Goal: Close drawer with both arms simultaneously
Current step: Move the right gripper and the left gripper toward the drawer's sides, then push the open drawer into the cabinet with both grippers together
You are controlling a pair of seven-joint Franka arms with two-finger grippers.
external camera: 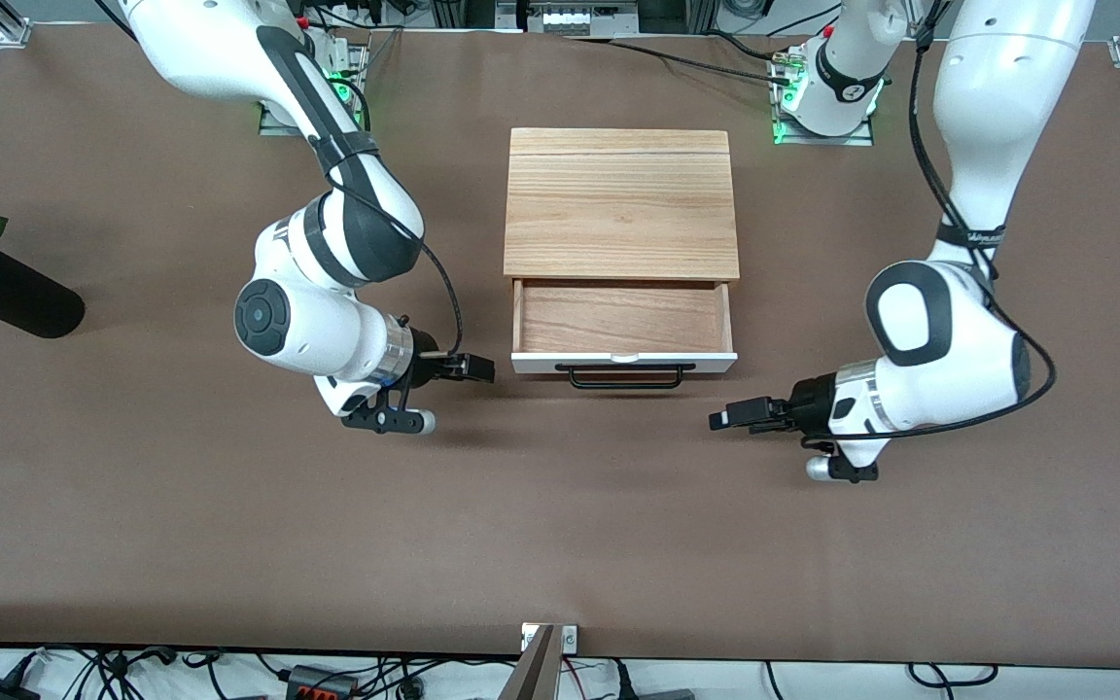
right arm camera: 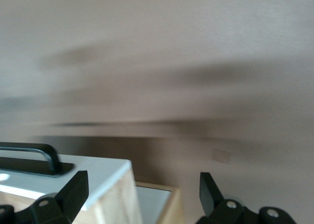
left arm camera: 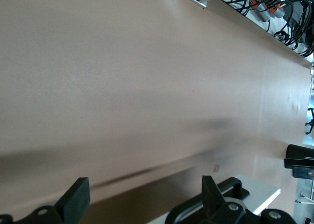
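The drawer [external camera: 618,316] stands pulled out of the wooden box [external camera: 621,204]; its white front panel [external camera: 623,362] and black bar handle [external camera: 630,377] face the front camera. My right gripper [external camera: 477,367] is open and empty, well above the table beside the panel's end on the right arm's side; its wrist view [right arm camera: 142,182] shows the panel's corner [right arm camera: 98,172] and the handle [right arm camera: 29,153]. My left gripper [external camera: 720,418] is open and empty, well above the table off the panel's other corner; its wrist view [left arm camera: 143,189] shows the panel [left arm camera: 255,197].
A black vase with a red rose [external camera: 6,292] lies at the right arm's end of the table. The brown table mat [external camera: 560,544] spreads wide between the drawer and the front edge. Cables hang along that front edge.
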